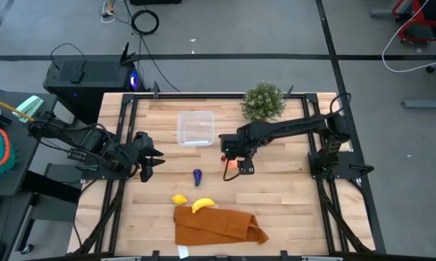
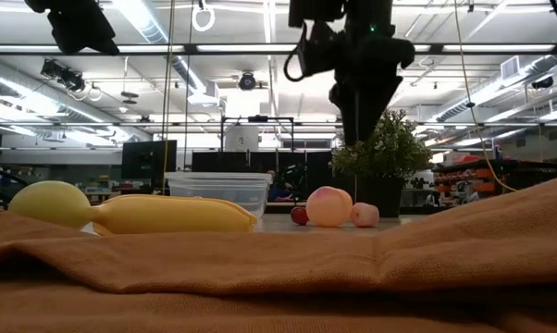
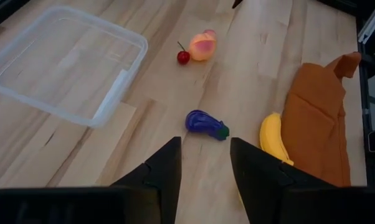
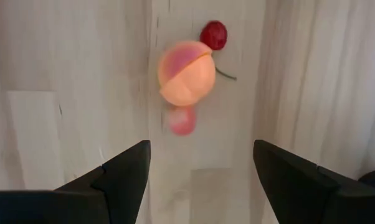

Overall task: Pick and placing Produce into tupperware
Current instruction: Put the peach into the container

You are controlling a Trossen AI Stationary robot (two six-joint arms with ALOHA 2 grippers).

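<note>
Right hand (image 4: 200,168) spread above peach (image 4: 186,73) and cherry (image 4: 213,34); left hand (image 3: 205,168) parted — holding nothing, near eggplant (image 3: 206,124)

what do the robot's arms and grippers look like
Both arms are dark, near black, built of jointed segments. The left arm has thin cables along it. The right arm carries a boxy wrist block with a small green light. Each ends in two flat, tapered black fingers, seen on the right gripper too.

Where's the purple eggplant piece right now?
In the high view the purple eggplant piece lies on the bare wood mid-table, between the left gripper and the right gripper, nearer the front edge than the tupperware, beyond the banana.
</note>
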